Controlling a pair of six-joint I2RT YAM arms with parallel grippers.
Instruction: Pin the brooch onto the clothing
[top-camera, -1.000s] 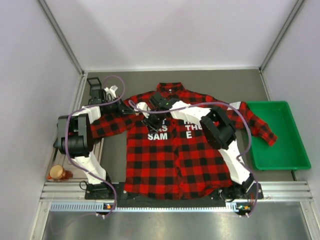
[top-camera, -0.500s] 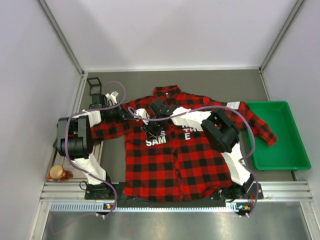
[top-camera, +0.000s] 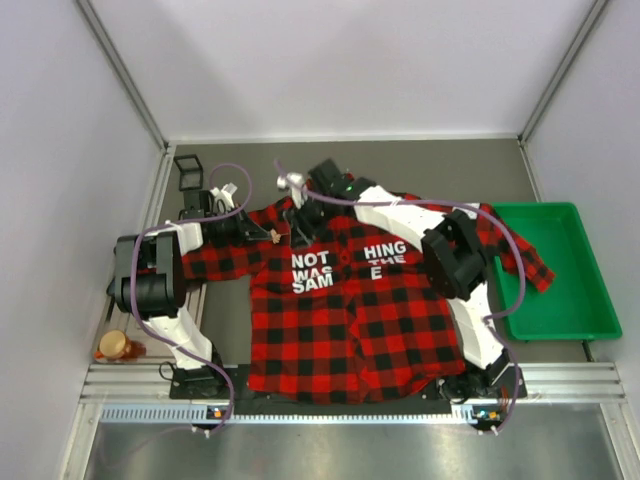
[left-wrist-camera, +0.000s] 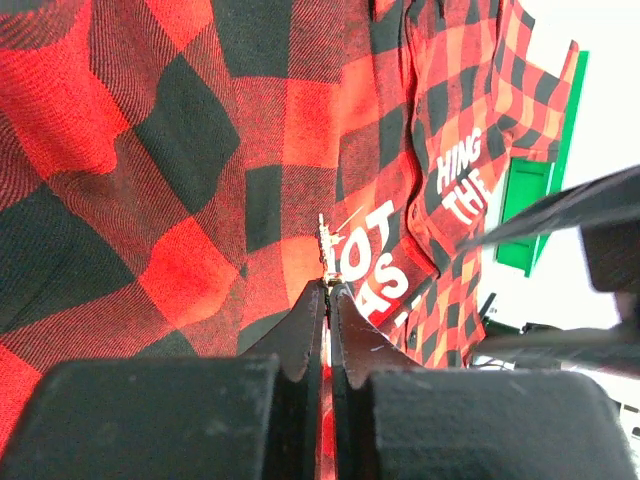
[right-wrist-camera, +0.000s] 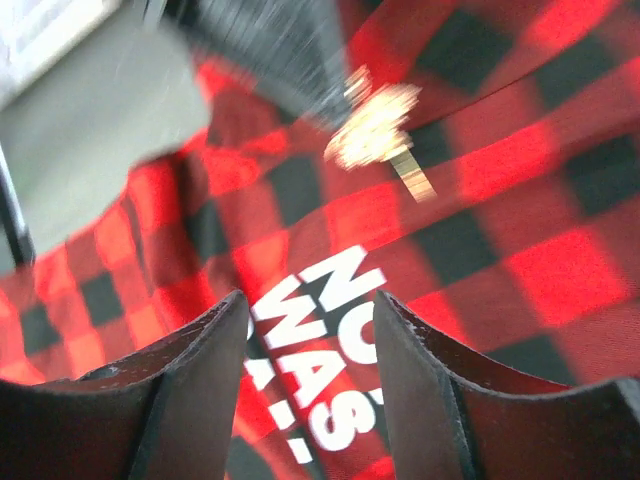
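Note:
The clothing (top-camera: 350, 320) is a red-and-black plaid shirt lying flat on the table, its white lettering showing. My left gripper (top-camera: 266, 233) hovers over the shirt's right chest and is shut on the brooch (top-camera: 273, 237), a tiny pale pin. In the left wrist view the brooch (left-wrist-camera: 326, 248) sticks out past the closed fingertips (left-wrist-camera: 316, 300) above the cloth (left-wrist-camera: 150, 200). My right gripper (top-camera: 300, 228) hangs just beside it near the collar. Its fingers (right-wrist-camera: 205, 350) stand open and empty over the letters, and the blurred brooch (right-wrist-camera: 375, 128) lies ahead of them.
A green tray (top-camera: 598, 330) stands at the right, with the shirt's left sleeve draped over its back left corner. A round orange-brown object (top-camera: 118, 347) sits at the front left. A small black frame (top-camera: 187, 167) stands behind the left arm.
My right gripper has lifted off the lettering and drawn back toward the collar, with its jaws spreading wider. The left gripper has barely moved over the chest and stays shut.

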